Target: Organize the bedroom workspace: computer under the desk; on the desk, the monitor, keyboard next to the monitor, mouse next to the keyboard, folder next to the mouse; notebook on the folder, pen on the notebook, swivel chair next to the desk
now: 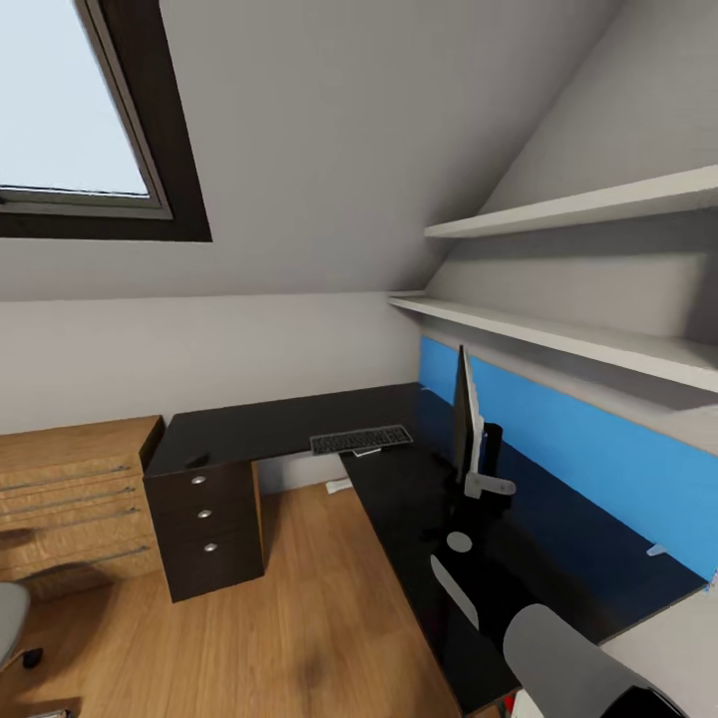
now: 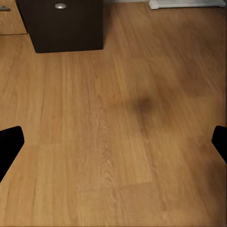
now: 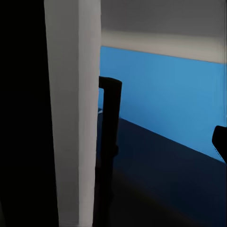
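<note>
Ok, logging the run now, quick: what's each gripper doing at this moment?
Left gripper: open, nothing between the fingers, wood floor beneath.
Right gripper: cannot tell; one fingertip in view beside the monitor.

The keyboard (image 1: 361, 439) was laid on the desk (image 1: 269, 424) near its inner corner, with the monitor (image 1: 465, 419) stood edge-on further along, just ahead of the right gripper. The mouse (image 1: 196, 460) was set above the drawer unit (image 1: 204, 529), whose foot was seen ahead of the left gripper (image 2: 113, 144) over the floor (image 2: 123, 142). The dresser (image 1: 75, 499) was placed beside that unit.
</note>
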Robot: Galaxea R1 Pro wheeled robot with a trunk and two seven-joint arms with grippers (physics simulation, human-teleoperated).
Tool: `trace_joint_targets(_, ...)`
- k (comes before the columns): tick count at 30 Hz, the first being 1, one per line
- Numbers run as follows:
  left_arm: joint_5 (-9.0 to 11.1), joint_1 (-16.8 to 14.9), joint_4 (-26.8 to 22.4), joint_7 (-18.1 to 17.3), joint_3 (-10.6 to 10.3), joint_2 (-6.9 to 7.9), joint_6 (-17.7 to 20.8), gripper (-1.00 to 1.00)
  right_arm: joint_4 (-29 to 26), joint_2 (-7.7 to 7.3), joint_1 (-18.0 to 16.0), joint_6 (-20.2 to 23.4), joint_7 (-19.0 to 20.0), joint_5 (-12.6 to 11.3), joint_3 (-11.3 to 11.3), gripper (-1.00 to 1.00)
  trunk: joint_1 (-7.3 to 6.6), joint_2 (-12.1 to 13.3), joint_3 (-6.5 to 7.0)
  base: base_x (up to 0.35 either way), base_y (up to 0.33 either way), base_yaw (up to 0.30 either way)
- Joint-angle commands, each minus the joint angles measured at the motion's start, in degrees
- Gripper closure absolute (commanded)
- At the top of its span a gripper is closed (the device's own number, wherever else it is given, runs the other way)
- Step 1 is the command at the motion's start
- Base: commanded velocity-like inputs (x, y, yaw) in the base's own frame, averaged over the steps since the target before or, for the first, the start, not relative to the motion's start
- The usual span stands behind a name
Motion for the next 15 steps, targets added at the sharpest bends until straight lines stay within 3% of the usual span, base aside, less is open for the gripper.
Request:
trace_joint_targets(1,0.09,-0.04,0.02,-0.02,0.06,-0.01,-0.17,-1.0,0.02,-0.05,-0.05,-0.34,-0.31,-0.63,0.4,-1.0,0.02,-0.09,-0.04,0.0,0.0,-0.171)
trace_joint_targets(15,0.09,-0.04,0.02,-0.02,0.05,0.02,-0.17,-1.0,0.02,-0.03,0.04,-0.34,-0.31,-0.63,0.4,-1.0,0.02,-0.09,0.87,0.0,0.0,-0.172)
